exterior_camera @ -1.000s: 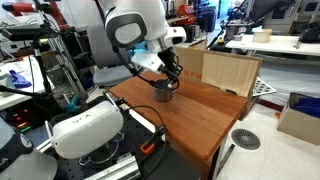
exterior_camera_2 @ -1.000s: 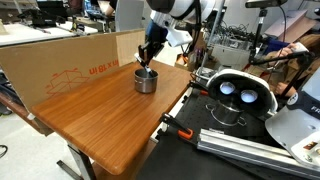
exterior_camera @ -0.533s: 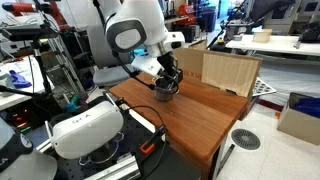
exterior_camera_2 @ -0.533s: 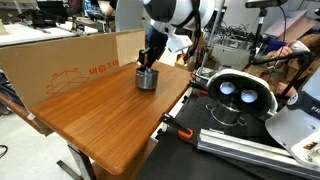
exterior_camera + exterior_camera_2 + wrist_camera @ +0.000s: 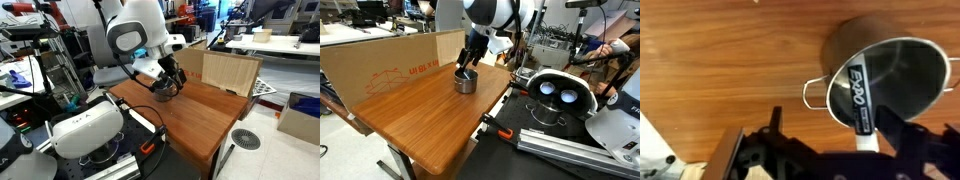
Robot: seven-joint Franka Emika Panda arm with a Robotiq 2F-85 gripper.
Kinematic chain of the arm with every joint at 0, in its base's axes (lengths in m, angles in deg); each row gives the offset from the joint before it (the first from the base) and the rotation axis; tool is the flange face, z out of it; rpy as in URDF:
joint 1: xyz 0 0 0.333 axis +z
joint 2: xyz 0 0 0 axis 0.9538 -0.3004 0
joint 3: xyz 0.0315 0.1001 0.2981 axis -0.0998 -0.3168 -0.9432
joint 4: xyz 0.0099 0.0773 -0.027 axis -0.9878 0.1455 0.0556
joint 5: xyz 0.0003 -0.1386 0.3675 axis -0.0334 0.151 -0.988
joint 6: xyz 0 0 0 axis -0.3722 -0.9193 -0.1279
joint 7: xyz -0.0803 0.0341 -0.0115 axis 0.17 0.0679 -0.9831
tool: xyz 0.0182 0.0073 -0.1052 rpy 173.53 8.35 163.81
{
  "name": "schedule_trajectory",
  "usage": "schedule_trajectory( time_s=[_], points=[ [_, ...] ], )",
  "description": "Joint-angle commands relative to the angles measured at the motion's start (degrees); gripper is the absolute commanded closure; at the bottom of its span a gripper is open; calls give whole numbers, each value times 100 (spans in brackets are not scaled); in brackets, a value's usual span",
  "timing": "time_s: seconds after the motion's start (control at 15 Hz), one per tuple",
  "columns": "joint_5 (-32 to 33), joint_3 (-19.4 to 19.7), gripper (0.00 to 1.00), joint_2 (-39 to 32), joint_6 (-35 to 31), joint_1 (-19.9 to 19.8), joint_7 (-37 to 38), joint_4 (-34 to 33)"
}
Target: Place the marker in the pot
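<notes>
- Cluttered lab benches and equipment are seen behind a brown wooden worktop [image 5: 420, 120], which is bordered along its far edge by a cardboard panel [image 5: 390, 65].
- The pot [image 5: 466, 81] is set upright close to the worktop's far edge and toward a far corner, just beside the cardboard panel; in both exterior views it is partly covered by the arm's end [image 5: 163, 93].
- The jaws [image 5: 469, 66] are held directly over the pot's mouth, pointing down.
- In the wrist view the pot [image 5: 905, 75] is seen from above, with its wire side handle [image 5: 812, 92] turned toward the bare wood [image 5: 720, 60].
- The marker [image 5: 860, 95], dark with white lettering, is seen with its light grey end inside the pot and its whitish end raised above the rim, toward the camera.
- The jaws [image 5: 835, 145] are seen spread, their dark fingers [image 5: 775, 135] standing well apart on either side of the marker.
- The marker's whitish end lies between the fingers, nearer one than the other; whether that nearer finger touches it cannot be told.
- A white headset-like device [image 5: 85, 125] is seen off the worktop's near side.
</notes>
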Motion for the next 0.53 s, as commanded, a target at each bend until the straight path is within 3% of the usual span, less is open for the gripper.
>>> schedule_trajectory(
  time_s=[0.0, 0.33, 0.4, 0.47],
  points=[
    [99, 188, 0, -64, -117, 187, 35, -17],
    [144, 584, 0, 93, 78, 555, 140, 146],
    [1278, 435, 0, 204, 46, 232, 1093, 339],
    [1511, 486, 0, 293, 126, 261, 1234, 391]
  ],
)
